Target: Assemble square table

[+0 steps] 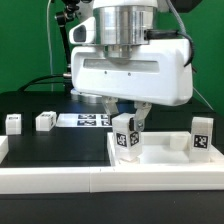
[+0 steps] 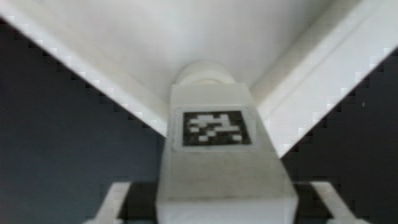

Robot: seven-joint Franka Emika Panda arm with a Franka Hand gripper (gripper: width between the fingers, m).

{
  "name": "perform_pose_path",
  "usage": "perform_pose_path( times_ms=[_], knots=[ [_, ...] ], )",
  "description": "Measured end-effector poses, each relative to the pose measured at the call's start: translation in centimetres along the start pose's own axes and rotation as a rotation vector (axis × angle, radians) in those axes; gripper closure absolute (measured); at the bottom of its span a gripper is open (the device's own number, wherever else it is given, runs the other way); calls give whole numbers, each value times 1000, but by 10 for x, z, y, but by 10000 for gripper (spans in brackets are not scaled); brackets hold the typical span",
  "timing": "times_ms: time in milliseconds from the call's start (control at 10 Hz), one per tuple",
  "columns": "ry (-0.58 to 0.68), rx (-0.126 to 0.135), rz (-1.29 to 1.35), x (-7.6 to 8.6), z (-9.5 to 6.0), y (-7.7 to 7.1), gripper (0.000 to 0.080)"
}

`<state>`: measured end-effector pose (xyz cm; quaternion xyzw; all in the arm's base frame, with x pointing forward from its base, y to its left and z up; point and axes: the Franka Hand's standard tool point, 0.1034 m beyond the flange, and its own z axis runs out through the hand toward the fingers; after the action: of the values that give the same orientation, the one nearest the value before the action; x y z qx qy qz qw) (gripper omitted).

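Observation:
My gripper (image 1: 126,126) is shut on a white block leg (image 1: 125,137) with a black-and-white tag, holding it upright over the near left corner of the white square tabletop (image 1: 165,160). In the wrist view the tagged leg (image 2: 217,130) fills the space between my fingers (image 2: 121,202), and the tabletop's rim corner (image 2: 107,55) lies under it. A second leg (image 1: 202,136) stands at the tabletop's near corner on the exterior view's right. Two loose legs (image 1: 13,122) (image 1: 45,120) lie on the black table at the exterior view's left.
The marker board (image 1: 92,120) lies flat on the table behind my gripper. A long white border rail (image 1: 60,178) runs along the front edge. Dark cables and a stand are at the back.

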<state>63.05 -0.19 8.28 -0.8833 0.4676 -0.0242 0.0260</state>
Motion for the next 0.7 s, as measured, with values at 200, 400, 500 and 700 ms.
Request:
perform_pose_path(
  times_ms=[200,400,500,700],
  knots=[
    [3,-5,100,0,0,1,509],
    [4,-11,221,-1,0,1,509],
    [4,-14,292,-2,0,2,509],
    [1,-18,296,-2,0,2,509]
  ],
)
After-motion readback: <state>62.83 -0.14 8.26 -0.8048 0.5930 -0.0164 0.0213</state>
